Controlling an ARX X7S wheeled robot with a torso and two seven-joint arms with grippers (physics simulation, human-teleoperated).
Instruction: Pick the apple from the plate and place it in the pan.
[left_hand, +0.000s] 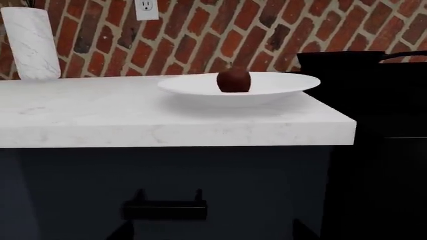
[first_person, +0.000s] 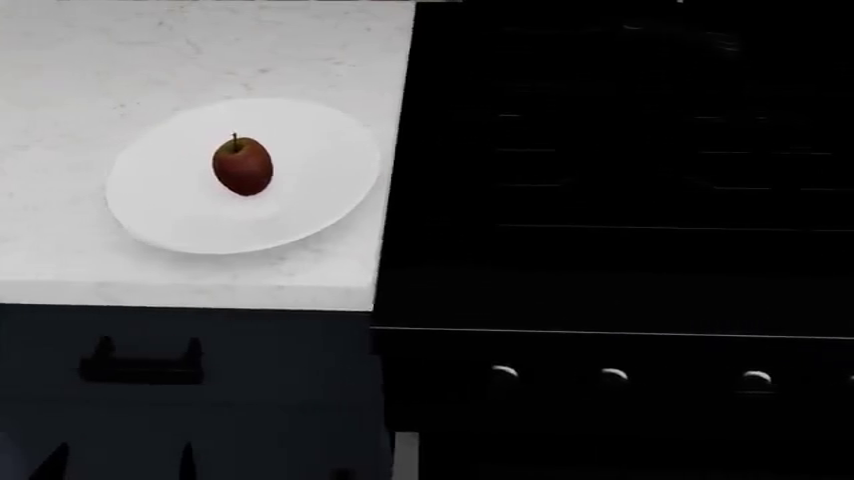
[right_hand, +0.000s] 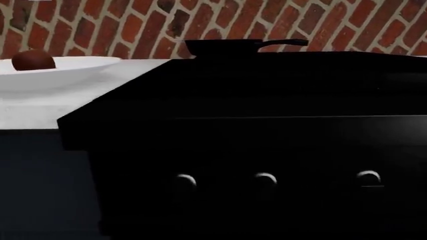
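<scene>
Nearest stood the dark cabinet front with its black drawer handle (first_person: 140, 362), beside the black stove (right_hand: 267, 100) with three round knobs (first_person: 613, 376). On the white marble counter (first_person: 80, 60) lay the round white plate (first_person: 174, 215), near the stove edge, with the small dark red apple (first_person: 242, 165) upright at its centre (stem up). Farther back, the black pan (right_hand: 220, 47) sat on the stovetop before the brick wall (left_hand: 220, 35). The left pincer's fingertips were just in sight at the bottom edge.

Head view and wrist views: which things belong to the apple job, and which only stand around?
For the job:
apple
plate
pan

Only standing around:
stove knobs
drawer handle
wall socket
white marble cylinder
</scene>
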